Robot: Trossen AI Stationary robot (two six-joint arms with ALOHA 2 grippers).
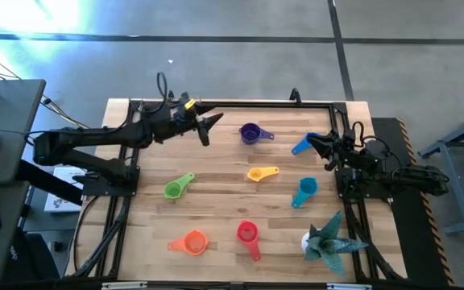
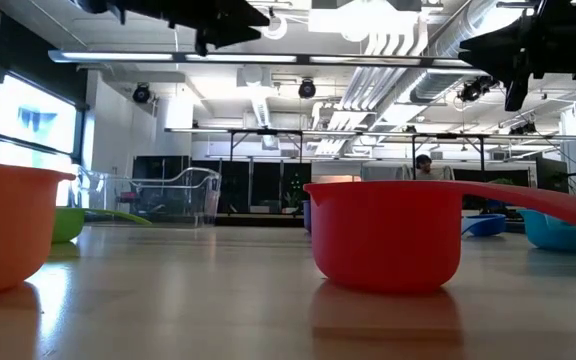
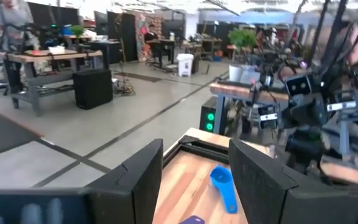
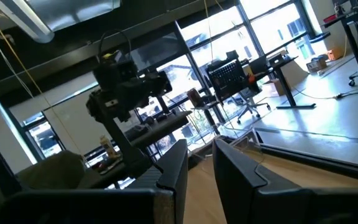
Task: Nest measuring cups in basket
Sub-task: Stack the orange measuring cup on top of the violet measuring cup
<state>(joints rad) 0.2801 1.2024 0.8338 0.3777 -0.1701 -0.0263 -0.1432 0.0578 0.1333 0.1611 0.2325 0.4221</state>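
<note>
Blue cup lies beyond left fingers, part open, empty; right fingers narrow.

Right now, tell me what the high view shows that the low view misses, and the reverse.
Only the high view: all seven cups spread on the wood, including the purple cup and yellow cup. Only the low view: the clear basket and the room behind. Both: the red cup and orange cup.

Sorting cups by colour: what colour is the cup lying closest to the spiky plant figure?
Teal: the measuring cup lies just above the plant figure, shown best in the high view.
</note>
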